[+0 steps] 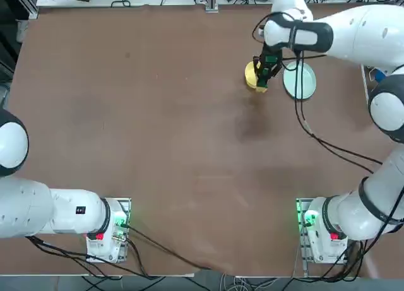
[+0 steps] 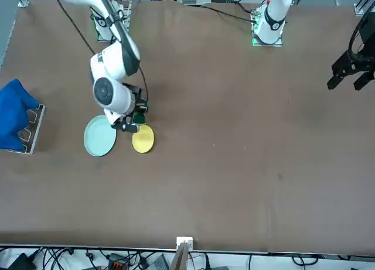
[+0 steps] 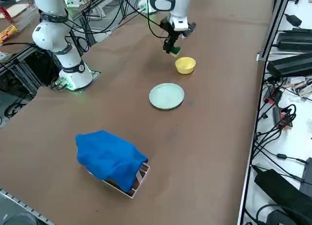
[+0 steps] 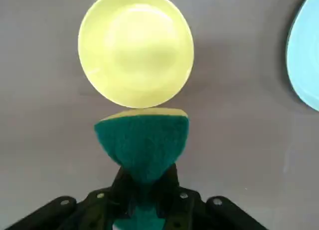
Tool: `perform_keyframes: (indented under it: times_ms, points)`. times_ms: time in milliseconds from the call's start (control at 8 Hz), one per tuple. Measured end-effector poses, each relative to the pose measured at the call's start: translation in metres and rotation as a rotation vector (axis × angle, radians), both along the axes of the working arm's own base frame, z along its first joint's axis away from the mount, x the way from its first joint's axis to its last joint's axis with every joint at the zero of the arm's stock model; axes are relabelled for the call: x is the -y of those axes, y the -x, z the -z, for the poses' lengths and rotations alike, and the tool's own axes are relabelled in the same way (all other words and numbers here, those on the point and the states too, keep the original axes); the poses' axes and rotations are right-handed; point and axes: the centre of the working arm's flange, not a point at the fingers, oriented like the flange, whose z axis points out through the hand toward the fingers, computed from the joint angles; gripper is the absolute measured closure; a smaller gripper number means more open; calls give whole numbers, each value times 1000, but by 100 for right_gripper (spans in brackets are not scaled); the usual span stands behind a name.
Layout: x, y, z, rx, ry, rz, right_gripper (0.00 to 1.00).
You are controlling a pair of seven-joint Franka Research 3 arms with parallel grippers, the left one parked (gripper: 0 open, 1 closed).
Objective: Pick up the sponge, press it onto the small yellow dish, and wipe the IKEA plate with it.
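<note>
In the top view, reading left to right, the yellow dish [image 1: 252, 75] comes first, then the right gripper [image 1: 267, 69] with the sponge [image 1: 262, 84], then the pale plate [image 1: 299, 81] at about three o'clock from the dish, just beside it and not touching. The table [image 1: 158, 146] around them is bare brown.

The right gripper is clamped on the sponge: in the wrist view the green pad [image 4: 142, 145] is pinched to a narrow waist between the fingers and fans out wide beyond them, its yellow layer showing as a thin strip on the far edge. The sponge's long axis runs out between the fingers, pointing toward the dish.

The relation that matters is sponge to dish. In the wrist view the dish [image 4: 136, 48] sits straight ahead at twelve o'clock, its near rim just short of the sponge's yellow edge. The side view shows the sponge [image 3: 174, 51] in the air at about ten o'clock from the dish [image 3: 185, 65], so it is probably off the rim rather than over the bowl, though the arm hides the exact overlap from above.

The press therefore seems to call for a short carry forward to centre the sponge over the dish, then a descent. The plate [image 3: 166, 95] is untouched, so the wipe is not yet done.
</note>
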Motion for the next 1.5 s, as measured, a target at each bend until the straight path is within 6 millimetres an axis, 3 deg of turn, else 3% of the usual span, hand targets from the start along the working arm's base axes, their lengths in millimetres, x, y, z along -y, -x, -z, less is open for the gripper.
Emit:
perform_keyframes:
  times_ms: [250,500,1000,1500]
  points:
    - [7,-13,1,-81,-24,-39,81]
    - [2,-25,2,-138,-56,-61,83]
    - [0,-40,28,-193,-100,-103,84]
    - [11,-58,25,-173,-118,-91,84]
